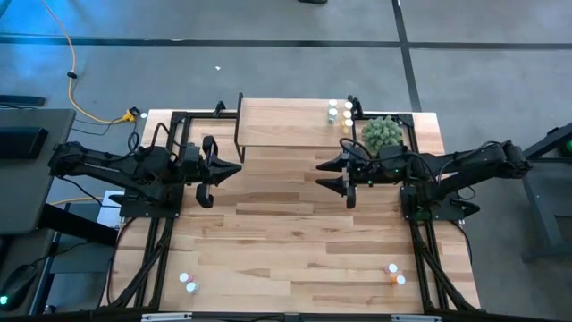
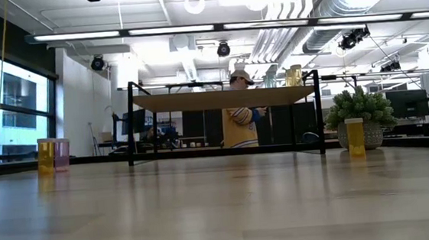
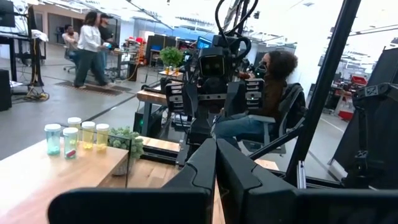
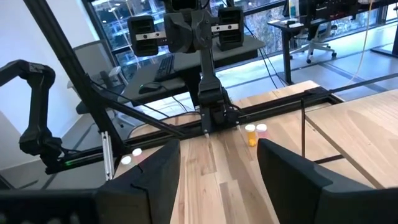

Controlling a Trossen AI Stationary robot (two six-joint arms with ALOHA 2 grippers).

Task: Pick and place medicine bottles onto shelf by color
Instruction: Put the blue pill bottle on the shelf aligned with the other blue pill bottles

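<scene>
The shelf [image 1: 286, 130] stands at the table's far middle on thin black legs. Several medicine bottles [image 1: 340, 111] stand on its right end; they also show in the left wrist view [image 3: 78, 135]. Two bottles [image 1: 188, 283] stand at the near left and two [image 1: 394, 274] at the near right. An orange and a pink bottle [image 4: 255, 132] stand by the left arm's base. A yellow bottle [image 2: 354, 136] stands before the plant. My left gripper [image 1: 234, 168] is shut and empty above the table, left of middle. My right gripper [image 1: 323, 173] is open and empty, facing it.
A round green plant [image 1: 382, 132] in a pot stands at the shelf's right end, just beyond my right arm. Bare tabletop [image 1: 286, 241] lies between the arms and toward the near edge. People show in the room beyond the table [image 2: 239, 118].
</scene>
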